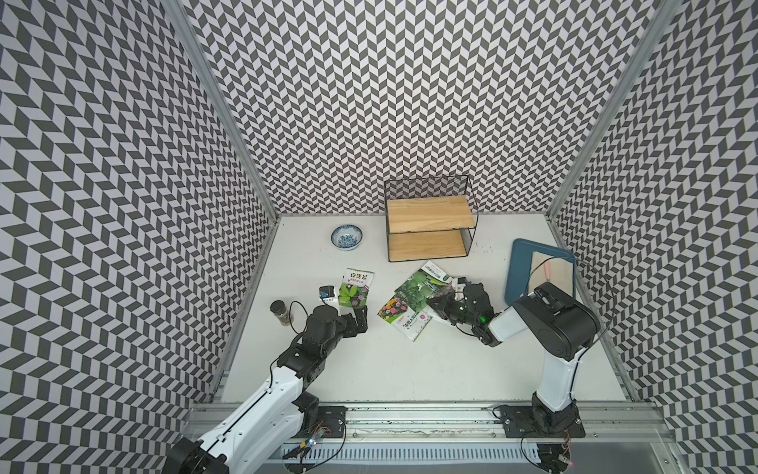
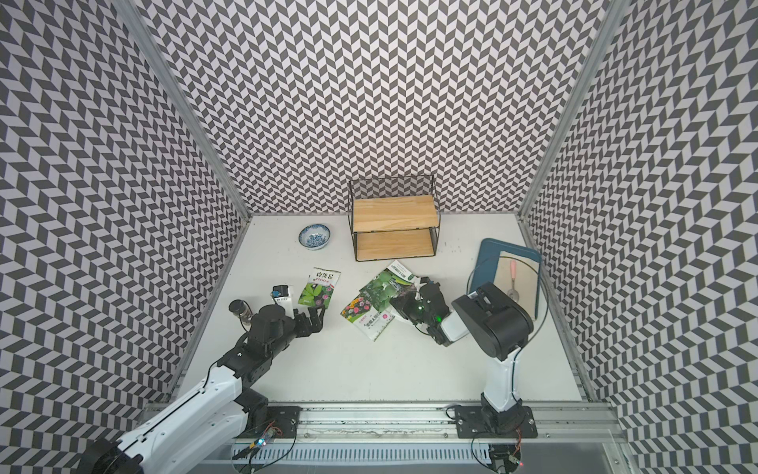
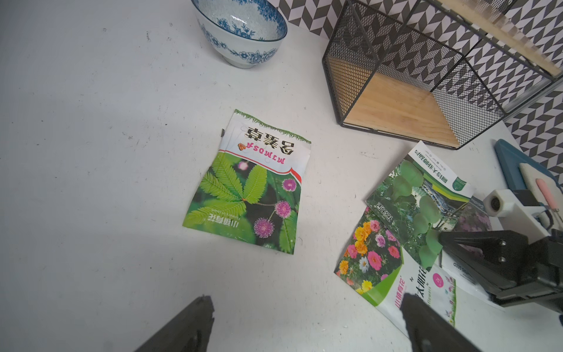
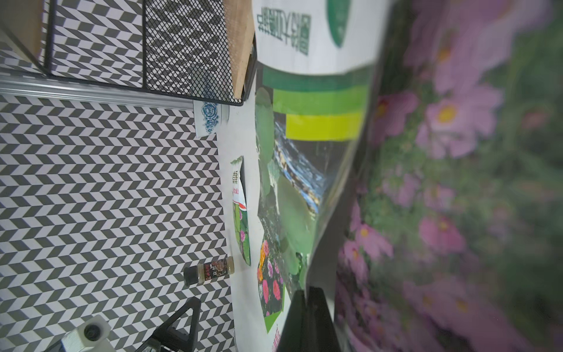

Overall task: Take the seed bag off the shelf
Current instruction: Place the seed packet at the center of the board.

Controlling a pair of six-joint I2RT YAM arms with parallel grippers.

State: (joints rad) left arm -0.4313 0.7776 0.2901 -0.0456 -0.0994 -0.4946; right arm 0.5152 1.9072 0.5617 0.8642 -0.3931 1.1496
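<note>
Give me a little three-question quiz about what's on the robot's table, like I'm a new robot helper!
1. True or false: the mimosa seed bag lies on the shelf.
2. Pick one. The left gripper is: A) open, B) shut on a bag, C) shut on a jar.
3. Fill the gap: the blue-and-white ____ stands on the table beside the shelf.

Key:
1. False. It lies flat on the table, and both shelf boards are bare.
2. A.
3. bowl.
</note>
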